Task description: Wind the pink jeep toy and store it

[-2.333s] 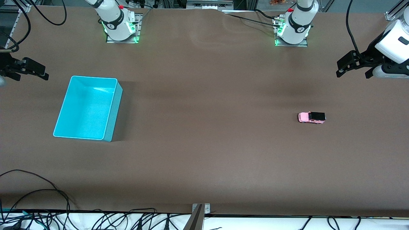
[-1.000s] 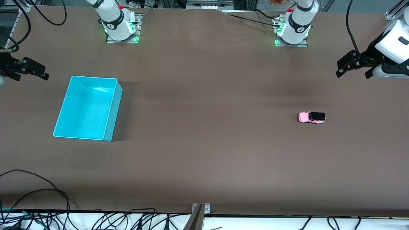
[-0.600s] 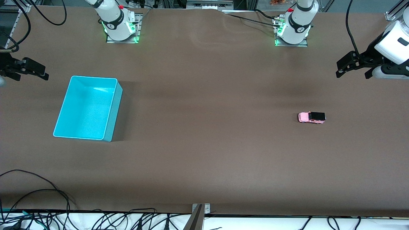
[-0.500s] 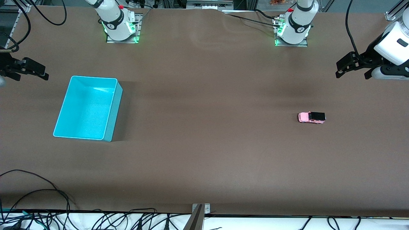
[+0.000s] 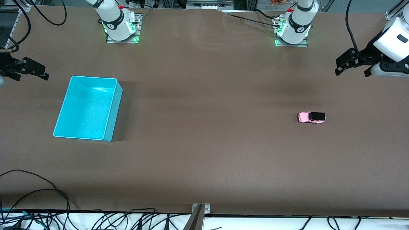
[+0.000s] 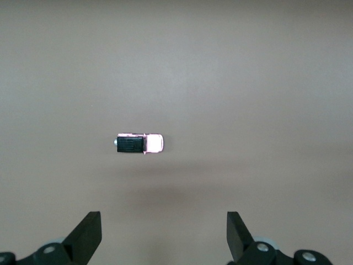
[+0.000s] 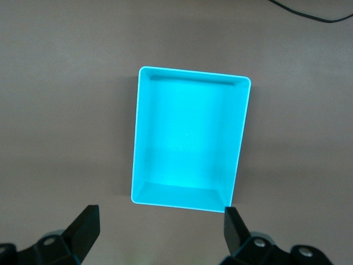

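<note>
The pink jeep toy (image 5: 312,117), tiny, with a black roof, stands on the brown table toward the left arm's end; it also shows in the left wrist view (image 6: 140,143). The turquoise bin (image 5: 111,105) stands empty toward the right arm's end and shows in the right wrist view (image 7: 242,127). My left gripper (image 5: 353,68) is open and empty, held high over the table's end, well apart from the jeep; its fingers (image 6: 88,237) frame bare table. My right gripper (image 5: 28,71) is open and empty, high over the table's other end, beside the bin.
The two arm bases (image 5: 119,25) (image 5: 292,30) stand along the table's edge farthest from the front camera. Cables (image 5: 38,195) and a metal bracket (image 5: 199,214) lie along the edge nearest to it. Brown tabletop spreads between bin and jeep.
My left gripper has risen slightly and drifted a little. The jeep, the bin and the right gripper have not moved.
</note>
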Motion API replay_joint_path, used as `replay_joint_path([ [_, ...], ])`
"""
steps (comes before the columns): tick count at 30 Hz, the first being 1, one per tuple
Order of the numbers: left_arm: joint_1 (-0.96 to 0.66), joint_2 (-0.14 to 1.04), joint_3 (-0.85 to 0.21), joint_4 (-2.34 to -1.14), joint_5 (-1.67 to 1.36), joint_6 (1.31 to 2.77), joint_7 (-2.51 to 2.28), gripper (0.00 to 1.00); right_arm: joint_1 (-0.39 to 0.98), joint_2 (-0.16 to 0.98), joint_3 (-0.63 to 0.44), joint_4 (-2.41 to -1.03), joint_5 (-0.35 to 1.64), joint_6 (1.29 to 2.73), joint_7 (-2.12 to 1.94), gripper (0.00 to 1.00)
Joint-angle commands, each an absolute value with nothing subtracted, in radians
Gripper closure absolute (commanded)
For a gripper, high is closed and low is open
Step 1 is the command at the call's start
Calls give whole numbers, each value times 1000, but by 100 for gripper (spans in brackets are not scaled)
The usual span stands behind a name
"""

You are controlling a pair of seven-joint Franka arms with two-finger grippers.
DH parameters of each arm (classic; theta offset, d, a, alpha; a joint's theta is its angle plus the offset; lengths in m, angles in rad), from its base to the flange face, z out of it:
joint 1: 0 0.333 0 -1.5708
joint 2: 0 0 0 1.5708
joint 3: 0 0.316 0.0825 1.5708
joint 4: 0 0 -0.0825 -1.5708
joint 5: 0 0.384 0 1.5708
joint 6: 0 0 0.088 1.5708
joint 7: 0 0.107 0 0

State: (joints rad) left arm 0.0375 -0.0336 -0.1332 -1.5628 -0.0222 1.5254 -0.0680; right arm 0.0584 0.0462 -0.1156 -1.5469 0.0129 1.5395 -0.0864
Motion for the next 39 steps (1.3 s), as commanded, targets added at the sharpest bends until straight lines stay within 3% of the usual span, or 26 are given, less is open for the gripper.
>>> replay_joint_path([
  [1,26,-29,-143,-1513,8,1460,-51,0,63,52,-114,-1528,-2,1531,-72,0],
  [26,18,75,-170,-1525,11,1445,-32,0,63,52,-114,-1528,-2,1531,-72,0],
  [39,29,115,-161,-1520,23,1447,302,0,63,52,-114,-1528,-2,1531,-72,0],
])
